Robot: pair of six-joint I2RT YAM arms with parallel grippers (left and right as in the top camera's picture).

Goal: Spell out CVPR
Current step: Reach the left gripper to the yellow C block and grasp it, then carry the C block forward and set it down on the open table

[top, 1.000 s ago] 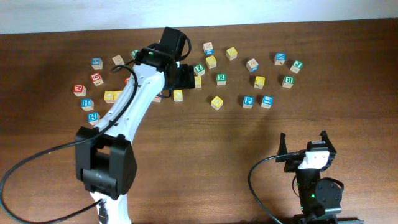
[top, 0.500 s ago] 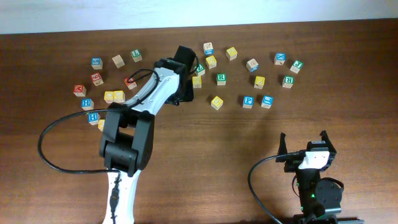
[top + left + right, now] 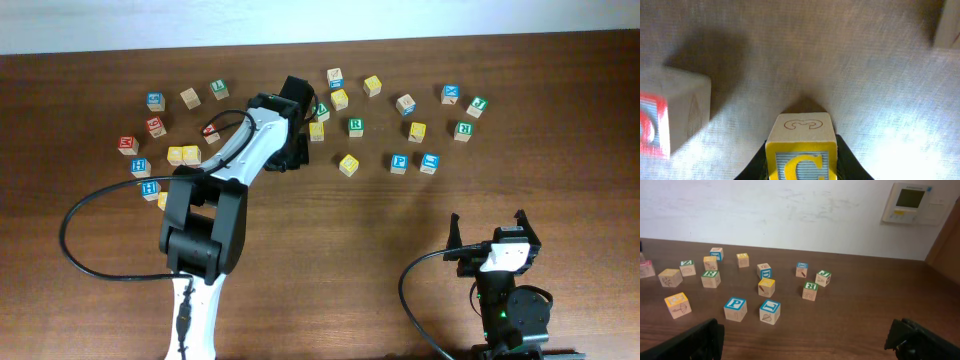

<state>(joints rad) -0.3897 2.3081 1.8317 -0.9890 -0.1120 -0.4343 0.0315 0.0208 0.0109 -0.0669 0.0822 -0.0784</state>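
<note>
A wooden block with a yellow C sits on the table between the black fingers of my left gripper, which press on both its sides. From overhead, the left gripper reaches down among the blocks and hides the C block. A blue P block, a green R block and a green V block lie to its right. My right gripper stands wide open near the front right, holding nothing.
Several letter blocks lie scattered across the far half of the table. A red-faced block stands just left of the C block, and a blue L block sits beside the P. A wall thermostat hangs at the far right.
The left arm has moved down among the blocks, and its jaws have closed in onto the C block. The right arm has not moved.
</note>
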